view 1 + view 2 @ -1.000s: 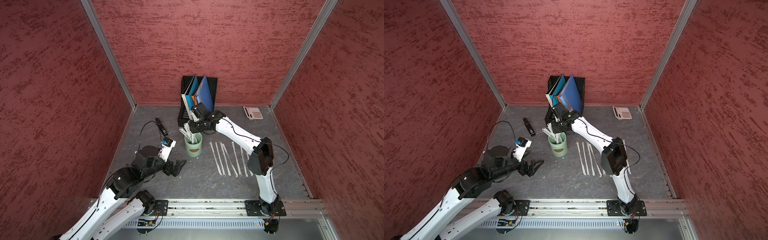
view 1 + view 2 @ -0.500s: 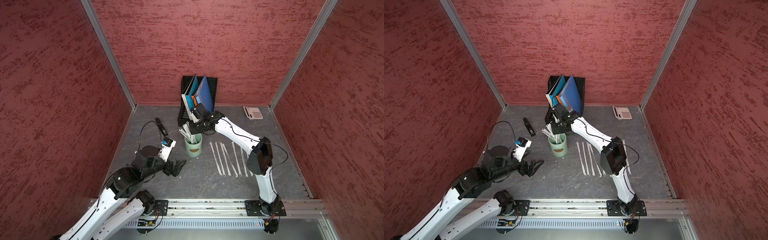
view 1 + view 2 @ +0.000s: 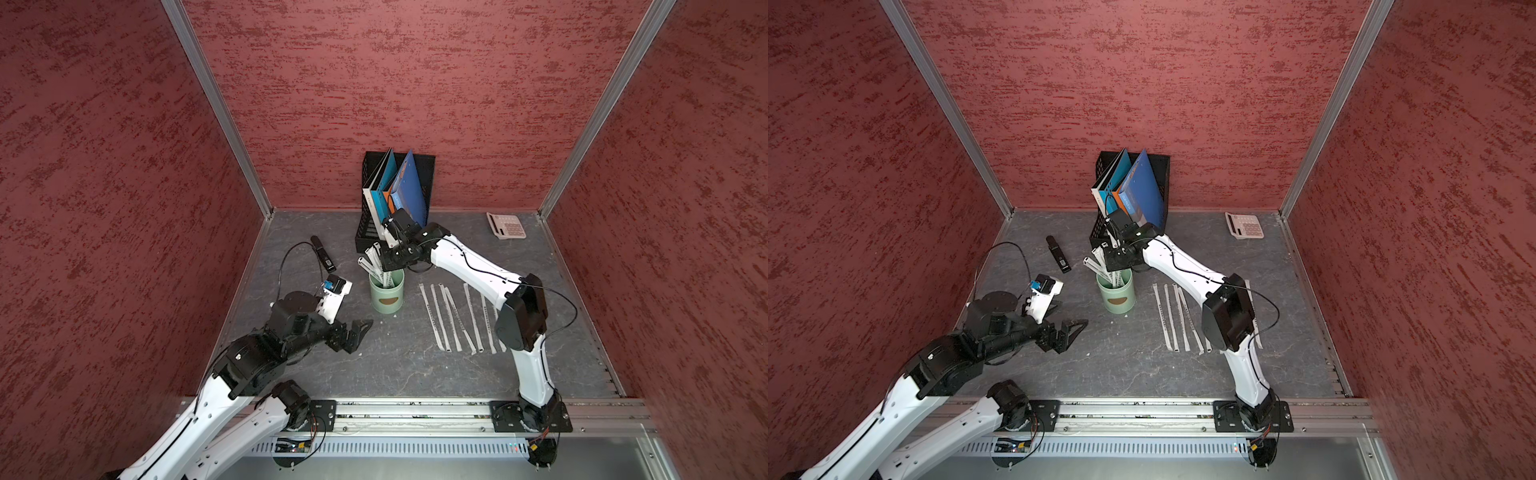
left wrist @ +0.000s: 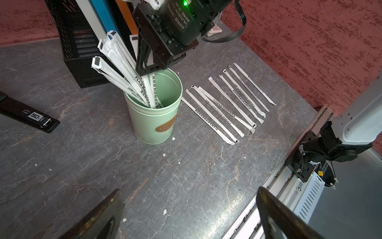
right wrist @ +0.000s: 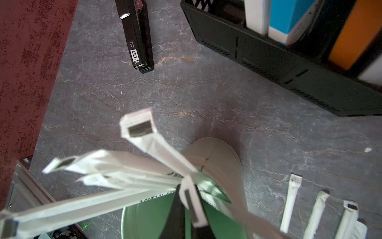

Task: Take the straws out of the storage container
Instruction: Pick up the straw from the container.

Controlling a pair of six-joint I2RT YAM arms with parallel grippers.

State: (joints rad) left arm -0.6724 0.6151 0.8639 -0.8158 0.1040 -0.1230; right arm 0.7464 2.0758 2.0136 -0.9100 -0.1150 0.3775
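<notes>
**Inspector:** State of the right gripper (image 4: 144, 69)?

**Assessor:** Clenched on a single straw (image 5: 191, 203), just above the rim of the storage container (image 4: 153, 118). The remaining straws (image 4: 115, 66) stand inside it, fanned toward the file rack (image 4: 76, 53).

**Inspector:** And the left gripper (image 3: 355, 332)?

**Assessor:** Spread wide and empty, high over the table (image 3: 395, 374), apart from the container (so nothing braces it).

**Inspector:** What do you recommend for the lift?

**Assessor:** Draw along the straw's own lean, not sideways, until its lower end clears the rim. In my judgement the light container could tip, or neighbouring straws could drag out with it. Then lay the straw parallel beside the laid-out row (image 4: 231, 103) on the right arm's side, with no overlap.
</notes>
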